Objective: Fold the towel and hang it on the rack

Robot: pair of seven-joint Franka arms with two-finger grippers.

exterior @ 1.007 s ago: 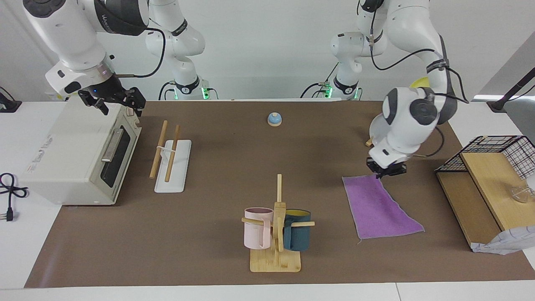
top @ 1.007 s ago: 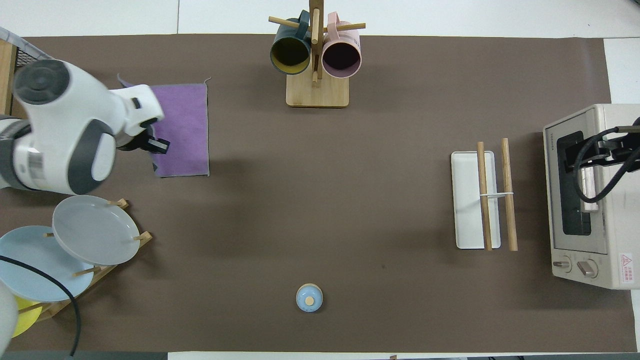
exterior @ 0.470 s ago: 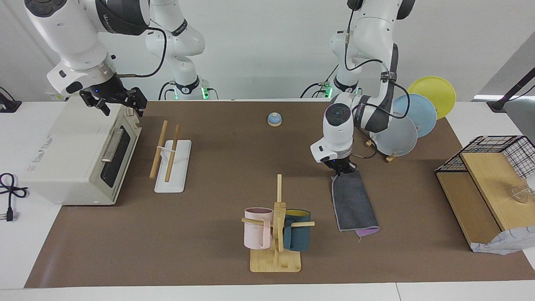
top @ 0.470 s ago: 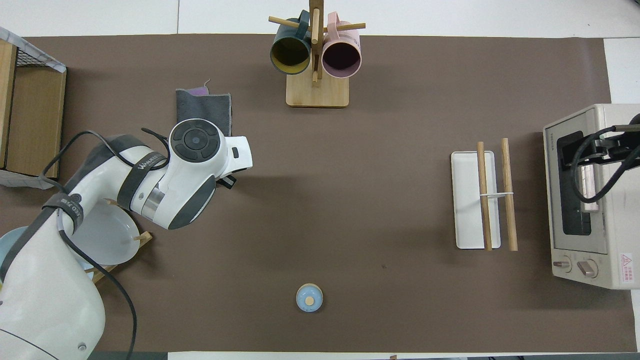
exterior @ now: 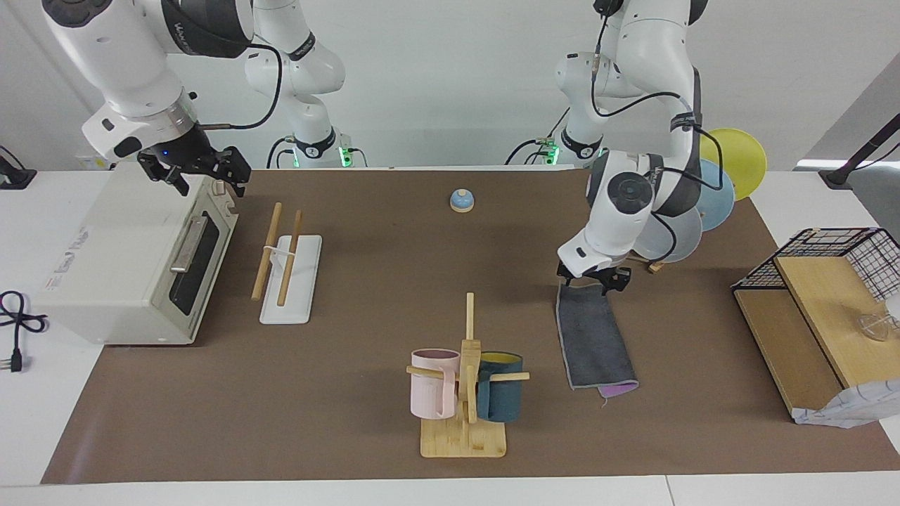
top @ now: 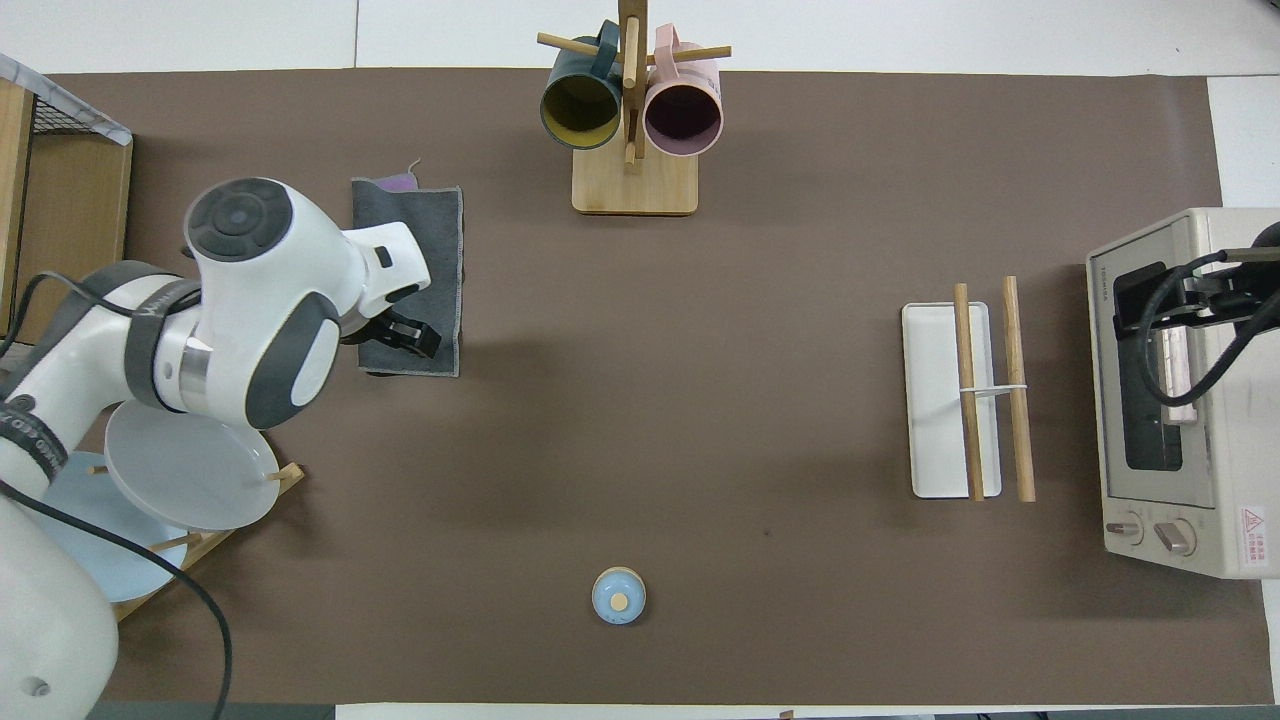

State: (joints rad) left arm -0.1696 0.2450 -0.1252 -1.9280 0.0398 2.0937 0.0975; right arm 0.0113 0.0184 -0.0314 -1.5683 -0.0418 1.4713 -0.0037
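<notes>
The towel lies folded in half on the brown mat, dark grey face up, with a purple sliver showing at the edge farthest from the robots. It lies beside the mug stand, toward the left arm's end. My left gripper hangs open just over the towel's edge nearest the robots, holding nothing. The rack, two wooden rods on a white base, stands beside the toaster oven, well apart from the towel. My right gripper waits over the toaster oven's top.
A bamboo stand with two mugs stands farthest from the robots. A toaster oven sits at the right arm's end. At the left arm's end are a plate holder with plates and a wooden shelf with a wire basket. A blue bell sits near the robots.
The left gripper folded the towel over from purple side up to grey side up, then opened and let go of its edge. The right arm has not moved.
</notes>
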